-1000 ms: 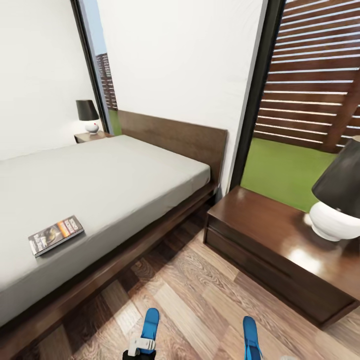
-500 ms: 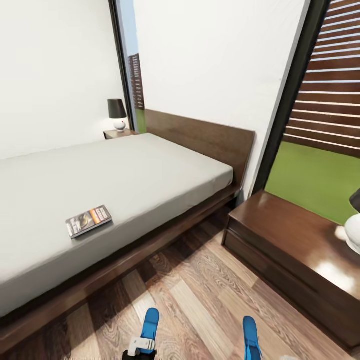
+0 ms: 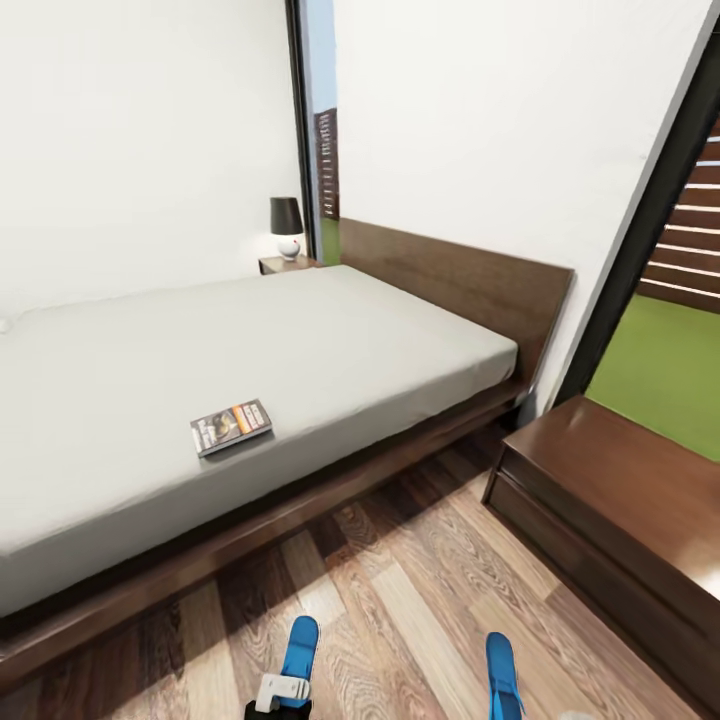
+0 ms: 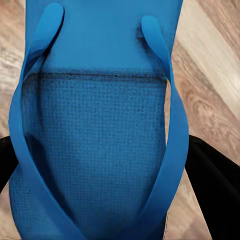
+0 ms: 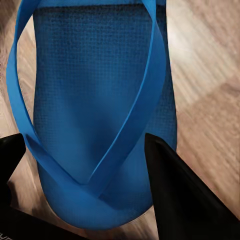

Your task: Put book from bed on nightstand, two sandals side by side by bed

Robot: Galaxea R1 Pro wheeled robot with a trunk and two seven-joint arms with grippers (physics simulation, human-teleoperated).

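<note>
Each tool is clamped on one blue sandal: left tool [image 4: 100, 220] on the left sandal [image 3: 299, 648], right tool [image 5: 85, 200] on the right sandal [image 3: 502, 675]; the book [image 3: 231, 426] lies on the bed [image 3: 330, 340].

White walls [image 3: 140, 130] enclose the room above a brown plank floor [image 3: 420, 600]. Dark-framed tall windows stand at far centre [image 3: 318, 150] and at right [image 3: 650, 210], the right one showing green lawn [image 3: 665, 365] and a slatted wooden fence [image 3: 695, 255]. A black-shaded lamp [image 3: 286, 226] sits far off on a small stand.
</note>
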